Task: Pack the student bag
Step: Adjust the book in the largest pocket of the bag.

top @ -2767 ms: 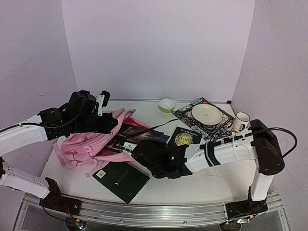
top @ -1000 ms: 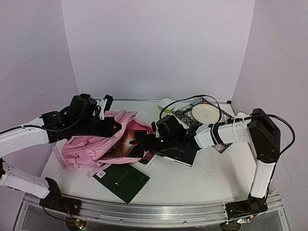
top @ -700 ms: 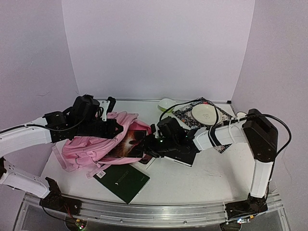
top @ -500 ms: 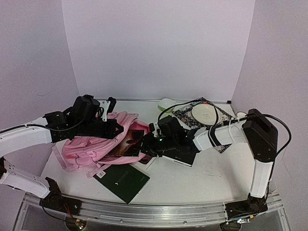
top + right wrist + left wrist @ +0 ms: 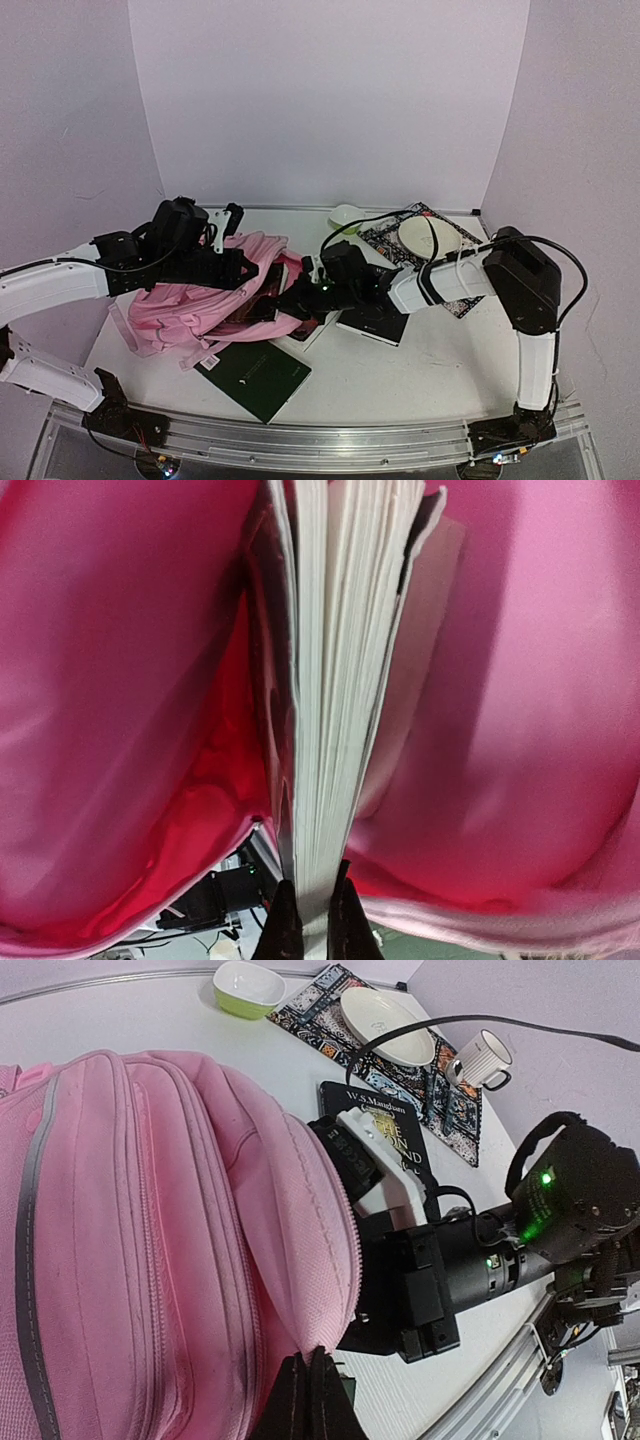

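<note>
- The pink student bag [image 5: 185, 305] lies on its side at the left of the surface [image 5: 430, 370]. The left claw [image 5: 305, 1400], pinched shut on the fabric rim, holds its mouth up.
- The right claw [image 5: 310, 918] is clamped on the page edge of a book [image 5: 330, 680] that sits deep in the mouth, with pink lining on both sides.
- Packing looks partway done: a dark green notebook [image 5: 252, 373] and a black paperback [image 5: 375, 322] lie outside, near the bag.

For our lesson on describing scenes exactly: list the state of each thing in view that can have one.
student bag: open, mouth lifted.
book: closed, edge-on inside the bag's mouth.
left gripper: shut on the bag's rim.
right gripper: shut on the book.
green notebook: closed, lying flat.
plate: upright, empty.
</note>
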